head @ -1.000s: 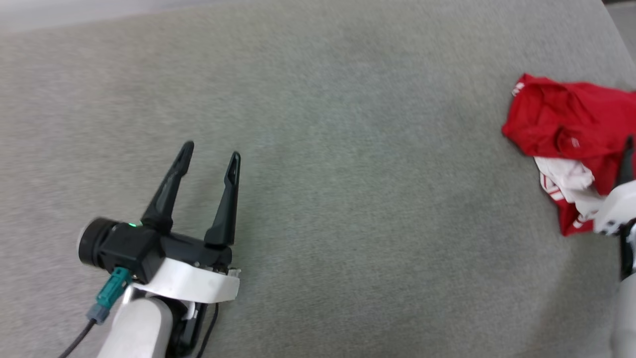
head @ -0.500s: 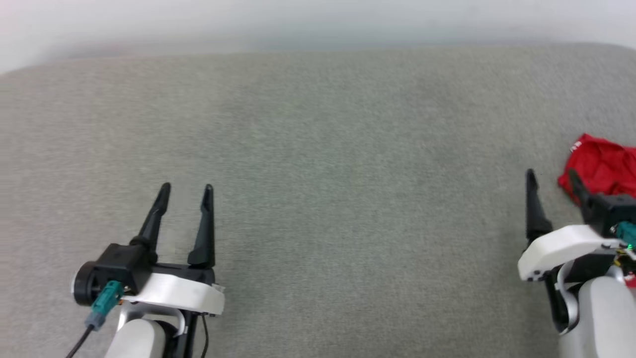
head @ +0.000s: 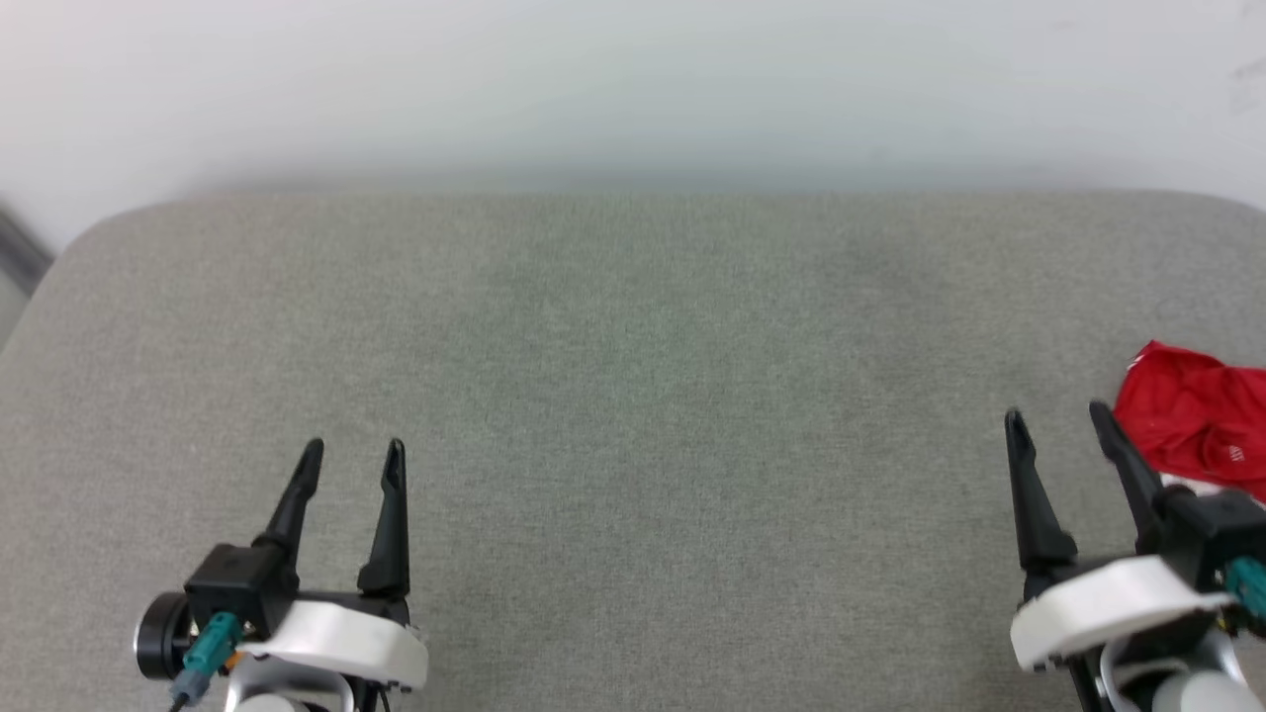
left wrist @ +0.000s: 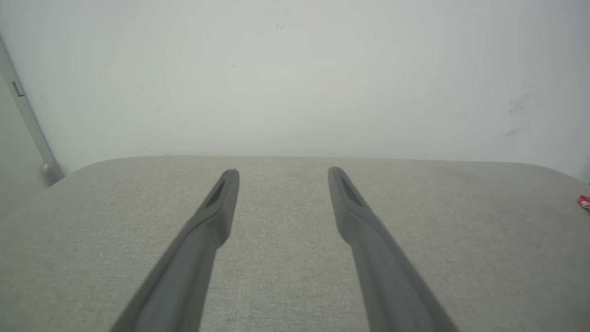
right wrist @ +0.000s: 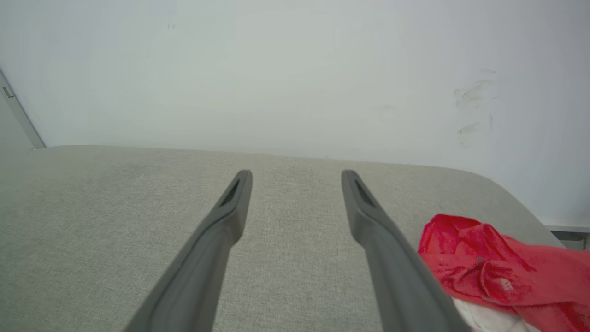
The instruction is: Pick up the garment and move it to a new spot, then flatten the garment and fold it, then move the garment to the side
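Observation:
The garment (head: 1202, 420) lies crumpled at the far right edge of the grey cushioned surface (head: 633, 396), a red heap cut off by the picture's edge. In the right wrist view the garment (right wrist: 502, 272) is red with a bit of white below, just right of my fingers. My right gripper (head: 1056, 415) stands open and empty just left of it, not touching. My left gripper (head: 354, 450) is open and empty at the lower left, far from the cloth. A red sliver of the garment (left wrist: 584, 201) shows at the left wrist view's right edge.
A pale wall (head: 633, 89) rises behind the surface's far edge. The surface's rounded left corner (head: 89, 227) and a grey strip (head: 20, 252) beside it lie at the far left. Bare grey fabric spreads between the two grippers.
The head camera has tilted up and swung, so the wall came into view and the garment slid to the right edge. Both grippers stayed open and now sit low in the picture.

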